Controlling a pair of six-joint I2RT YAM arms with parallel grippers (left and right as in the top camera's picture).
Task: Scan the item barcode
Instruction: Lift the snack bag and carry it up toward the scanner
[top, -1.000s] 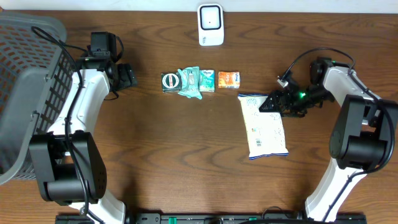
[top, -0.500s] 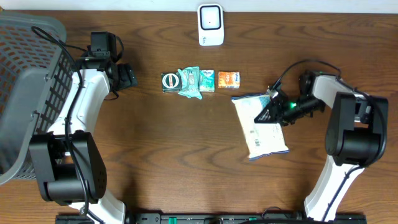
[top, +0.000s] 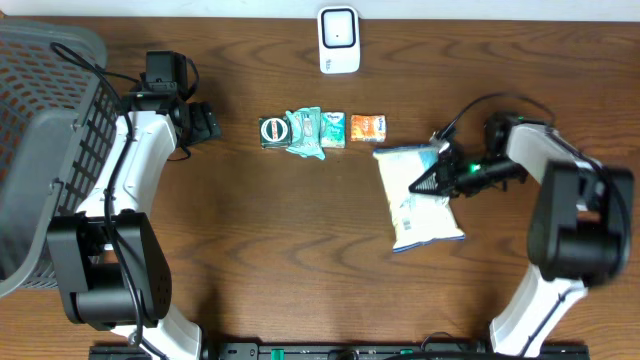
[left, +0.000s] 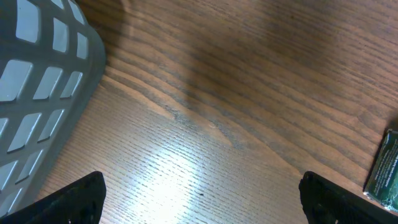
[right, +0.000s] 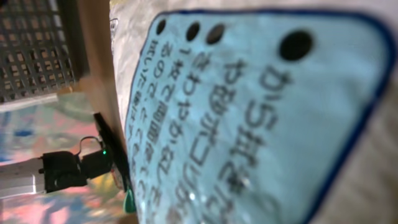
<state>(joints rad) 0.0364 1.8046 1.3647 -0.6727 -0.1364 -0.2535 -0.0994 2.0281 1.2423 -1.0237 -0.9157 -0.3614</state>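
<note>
The item is a white bag with blue trim and print (top: 420, 200), lying right of the table's centre, its top edge raised. My right gripper (top: 432, 178) is shut on the bag's upper right part. In the right wrist view the bag's pale blue label with dark lettering (right: 249, 124) covers the middle and right of the frame and hides the fingers. I cannot make out a barcode. A white scanner (top: 339, 40) stands at the back centre. My left gripper (top: 205, 122) hovers open over bare wood at the back left, its dark fingertips (left: 74, 199) far apart and nothing between them.
A row of small packets lies left of the bag: a square dark green pack (top: 272, 131), a teal wrapper (top: 305, 130), a green-white pack (top: 333, 128) and an orange pack (top: 368, 126). A grey mesh basket (top: 40, 150) fills the left edge, its wall (left: 37, 93) close to my left gripper.
My right gripper went from open to shut on the bag's upper right part. The bag slid a little left and its top lifted. The left arm stayed still.
</note>
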